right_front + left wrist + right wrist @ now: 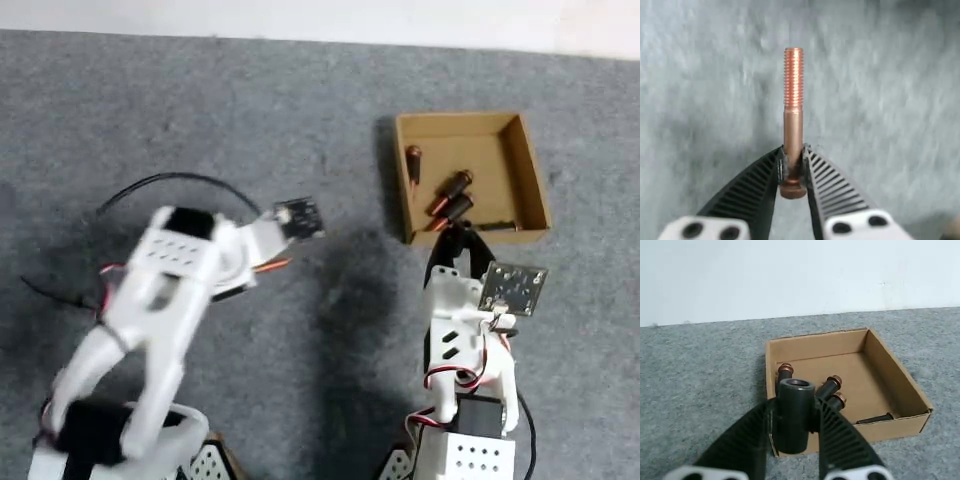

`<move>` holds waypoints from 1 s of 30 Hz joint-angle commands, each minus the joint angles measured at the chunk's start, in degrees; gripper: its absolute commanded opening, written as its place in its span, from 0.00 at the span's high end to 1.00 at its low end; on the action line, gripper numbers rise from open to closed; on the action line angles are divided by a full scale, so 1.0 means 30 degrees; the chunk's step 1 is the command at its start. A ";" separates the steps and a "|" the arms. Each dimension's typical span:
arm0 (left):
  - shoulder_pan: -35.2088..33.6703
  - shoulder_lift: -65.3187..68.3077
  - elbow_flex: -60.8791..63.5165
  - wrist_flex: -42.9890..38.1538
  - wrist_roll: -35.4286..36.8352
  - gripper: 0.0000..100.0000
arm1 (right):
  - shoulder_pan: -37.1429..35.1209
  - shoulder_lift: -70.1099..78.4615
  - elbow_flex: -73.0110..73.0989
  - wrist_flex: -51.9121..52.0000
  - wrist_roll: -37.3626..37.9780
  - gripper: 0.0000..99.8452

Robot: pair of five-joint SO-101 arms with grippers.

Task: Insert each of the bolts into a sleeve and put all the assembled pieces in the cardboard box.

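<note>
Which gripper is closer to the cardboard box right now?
Right. The right gripper, shut on a sleeve, sits at the near wall of the cardboard box; the left gripper, holding a bolt, is farther off over the mat.

Table (330, 110): flat, covered edge to edge in grey short-pile cloth. The far edge meets a pale wall.

Box (402, 180): cardboard, square, open-topped. It sits directly on the cloth in the far right part, turned slightly off square to the far edge, with bare cloth on all sides.

Cable (165, 177): thin and black, looping over the left half, well apart from the box. Cannot tell whether it rests flat.

Left base (205, 458) and right base (470, 458) stand at the near edge, side by side, with a strip of shadowed cloth between them.
</note>
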 commanded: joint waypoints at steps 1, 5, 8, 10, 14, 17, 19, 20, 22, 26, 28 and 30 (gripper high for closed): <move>-0.2857 -0.2476 0.0571 0.0322 -0.3516 0.99 | -0.0103 -0.0425 0.2007 -0.0015 0.0498 0.99; -0.5319 -0.3121 0.1099 0.0293 -0.6681 0.99 | -0.0103 -0.0425 0.2007 0.0044 0.1201 0.99; -0.6168 -0.3121 0.1099 0.0264 -0.7443 0.99 | -0.0103 -0.0425 0.2007 0.0044 0.1201 0.99; -0.6374 -0.3121 0.1099 0.0264 -0.7443 0.99 | -0.0103 -0.0425 0.2007 0.0044 0.1201 0.99; -0.6374 -0.3092 0.1070 -0.0410 -0.7385 0.99 | -0.0103 -0.0425 0.2007 0.0044 0.1260 0.99; -0.6344 -0.2593 0.1011 -0.1143 -0.7385 0.99 | -0.0103 -0.0425 0.2007 0.0044 0.1289 0.99; -0.6374 -0.1421 0.0894 -0.1641 -0.7414 0.99 | -0.0103 -0.0425 0.2007 0.0073 0.1289 0.99; -0.6403 -0.0659 0.0777 -0.2051 -0.7385 0.99 | -0.0103 -0.0425 0.2007 0.0073 0.1289 0.99; -0.6520 0.1099 0.0190 -0.2491 -0.7326 0.99 | -0.0132 -0.0425 0.2007 0.0073 0.1319 0.99; -0.6842 0.4147 -0.1978 -0.1700 -0.7297 0.99 | -0.0161 -0.0425 0.2007 0.0073 0.1319 0.99; -0.6872 0.5231 -0.2945 -0.1201 -0.7033 0.99 | -0.0190 -0.0425 0.2007 0.0073 0.1319 0.99; -0.6872 0.5905 -0.3766 -0.0908 -0.6242 0.99 | -0.0190 -0.0425 0.2007 0.0073 0.1319 0.99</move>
